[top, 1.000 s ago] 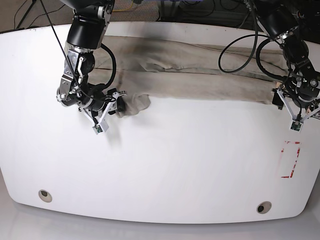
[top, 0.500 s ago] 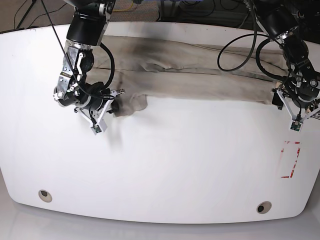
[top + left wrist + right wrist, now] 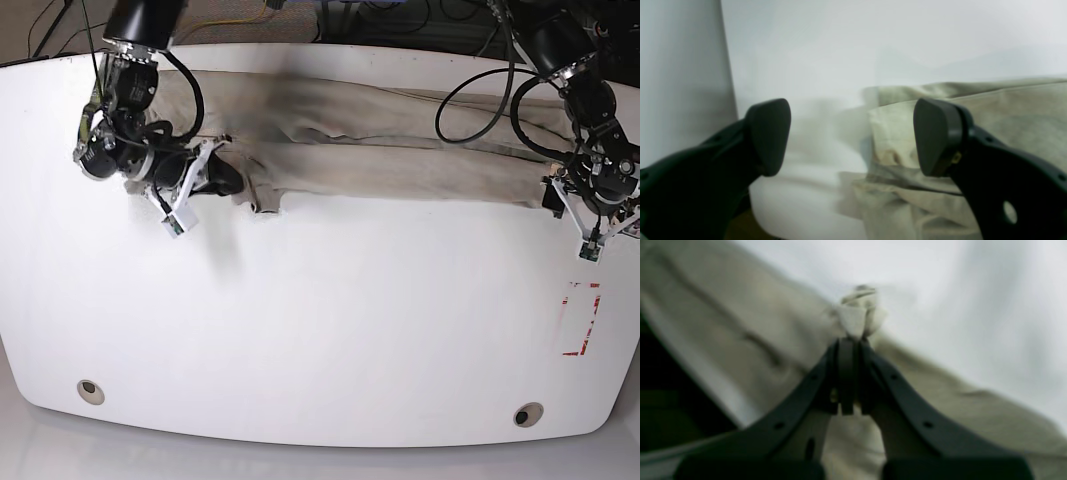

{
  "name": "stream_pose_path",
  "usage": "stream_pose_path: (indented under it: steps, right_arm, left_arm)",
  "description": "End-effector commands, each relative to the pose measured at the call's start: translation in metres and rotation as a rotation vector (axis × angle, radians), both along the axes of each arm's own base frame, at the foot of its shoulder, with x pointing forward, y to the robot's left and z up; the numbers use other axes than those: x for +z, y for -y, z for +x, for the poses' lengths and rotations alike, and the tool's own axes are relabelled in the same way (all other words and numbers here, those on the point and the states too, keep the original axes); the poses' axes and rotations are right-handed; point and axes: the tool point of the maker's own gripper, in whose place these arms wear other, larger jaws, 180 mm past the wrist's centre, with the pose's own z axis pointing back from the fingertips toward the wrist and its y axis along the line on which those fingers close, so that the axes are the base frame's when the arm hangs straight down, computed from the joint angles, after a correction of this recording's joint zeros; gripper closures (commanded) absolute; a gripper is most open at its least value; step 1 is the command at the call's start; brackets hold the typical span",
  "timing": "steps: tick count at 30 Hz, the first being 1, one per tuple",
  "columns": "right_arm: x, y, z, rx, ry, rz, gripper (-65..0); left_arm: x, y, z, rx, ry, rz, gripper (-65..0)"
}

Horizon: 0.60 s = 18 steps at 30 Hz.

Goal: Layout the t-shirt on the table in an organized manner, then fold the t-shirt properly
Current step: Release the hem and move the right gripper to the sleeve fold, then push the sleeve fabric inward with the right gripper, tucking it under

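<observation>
Jaws of right gripper (image 3: pixel 847 343) pinching t-shirt (image 3: pixel 400 150), lifted upward since

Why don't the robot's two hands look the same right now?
The left tool is wide open and holds nothing; the right tool is pinched shut on a bit of the shirt. The left tool hovers by the shirt's edge on one side of the table; the right works at the other. Both have dark fingers.

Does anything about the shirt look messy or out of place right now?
Yes. The t-shirt is bunched into a long rumpled band along the far side of the table, not spread flat. The right gripper is shut on a pinched wad of its fabric; the left gripper is open at the other end.
</observation>
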Motion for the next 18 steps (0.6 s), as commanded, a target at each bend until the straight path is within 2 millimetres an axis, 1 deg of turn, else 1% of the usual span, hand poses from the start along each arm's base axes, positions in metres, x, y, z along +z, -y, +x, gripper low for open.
stream_pose_path:
  steps: [1, 4, 10, 15, 18]
  right_arm:
    - [0.016, 0.000, -0.004, 0.020, 0.040, 0.067, -1.1]
    - [0.020, 0.001, -0.017, 0.038, 0.025, 0.120, -1.3]
    - [0.028, 0.004, -0.034, 0.068, 0.001, 0.190, -1.3]
    - [0.030, -0.004, -0.046, 0.136, -0.028, 0.224, -1.3]
    - [0.027, -0.011, -0.057, 0.178, -0.062, 0.232, -1.3]
  left_arm:
    - [0.007, -0.005, 0.006, 0.000, 0.024, 0.010, -54.9]
    - [0.002, -0.005, 0.005, 0.003, 0.010, 0.001, -54.9]
    - [-0.006, -0.005, 0.003, 0.006, -0.009, -0.013, -54.9]
    - [-0.009, -0.005, 0.002, 0.007, -0.017, -0.018, -54.9]
    - [-0.009, -0.004, 0.002, 0.007, -0.017, -0.018, -54.9]
